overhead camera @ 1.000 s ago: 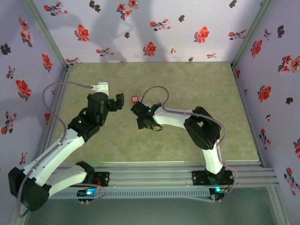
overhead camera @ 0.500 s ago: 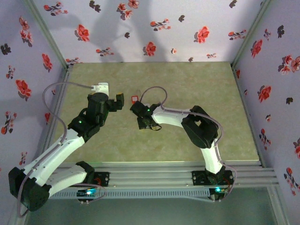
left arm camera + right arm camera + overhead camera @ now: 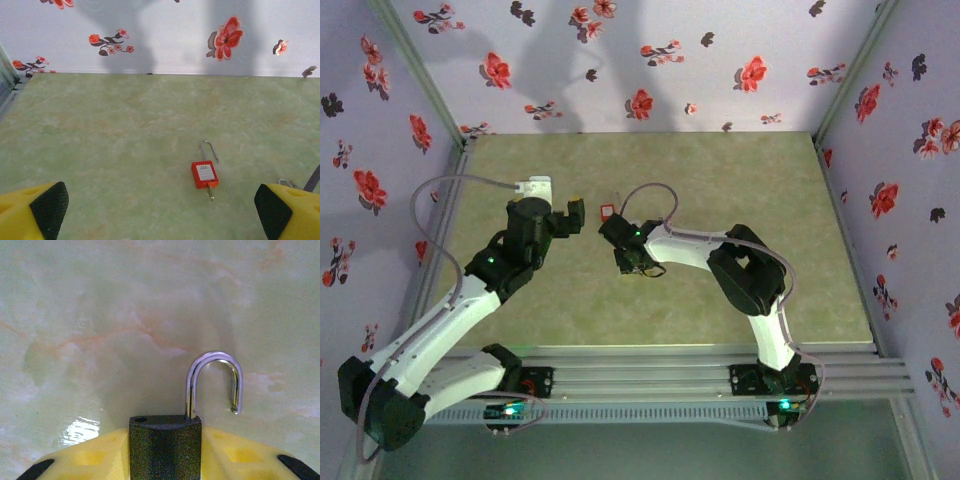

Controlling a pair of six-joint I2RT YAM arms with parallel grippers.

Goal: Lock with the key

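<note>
Right claw (image 3: 165, 462): closed on a small dark padlock (image 3: 165, 437), with its yellow pads (image 3: 95, 457) meeting both flanks of the square body. The silvery shackle (image 3: 215, 375) of that padlock stands open. One leg is seated in the body, and the free end is turned away from its hole. The padlock projects forward of the pads over the green marbled tabletop (image 3: 100, 315); whether it rests on the surface cannot be told.

Left claw (image 3: 162, 207): spread to full width and holding nothing. Its yellow fingers (image 3: 30, 212) sit at the lower corners of its wrist view, with bare tabletop between them.

Red padlock (image 3: 204, 175): lies flat on the tabletop ahead of the left claw, right of its centre line, white label up. Its thin shackle (image 3: 208, 150) is swung open toward the flowered wall (image 3: 150, 35). A short silvery stub (image 3: 211, 193) projects from its near end. It is too small to tell whether this is the key.

Top view: the red padlock lies between the two claw heads, close to both, with the right claw just on its near side.
</note>
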